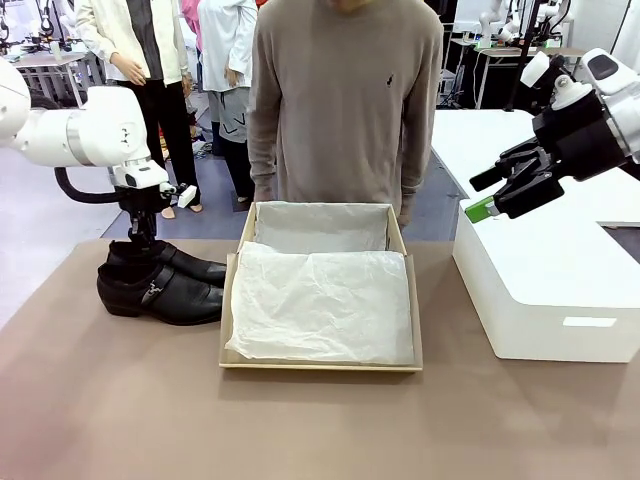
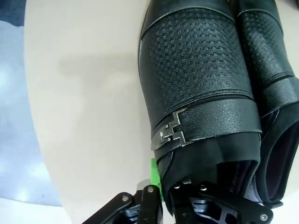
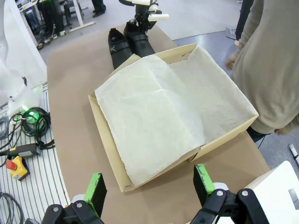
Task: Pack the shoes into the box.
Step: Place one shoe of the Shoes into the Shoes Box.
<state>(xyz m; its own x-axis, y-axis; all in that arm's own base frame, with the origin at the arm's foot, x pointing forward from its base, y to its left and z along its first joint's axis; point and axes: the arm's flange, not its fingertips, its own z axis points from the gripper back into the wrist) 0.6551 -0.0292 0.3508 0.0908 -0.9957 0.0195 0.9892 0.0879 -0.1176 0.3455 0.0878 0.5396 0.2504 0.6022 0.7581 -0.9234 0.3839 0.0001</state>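
Nothing is packed yet: the shoes point(image 1: 165, 285) are stood at nine o'clock of the open box point(image 1: 320, 367). One shoe's collar is pinched by the left gripper point(image 1: 143, 238). The right gripper point(image 1: 483, 195) is held wide and empty at three o'clock.

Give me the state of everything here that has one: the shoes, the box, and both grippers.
shoes: upright, side by side on the table, outside the box.
box: open, lined with tissue paper, no shoes inside.
left gripper: fingers straddle one shoe's heel collar; it grips the collar.
right gripper: open, empty.
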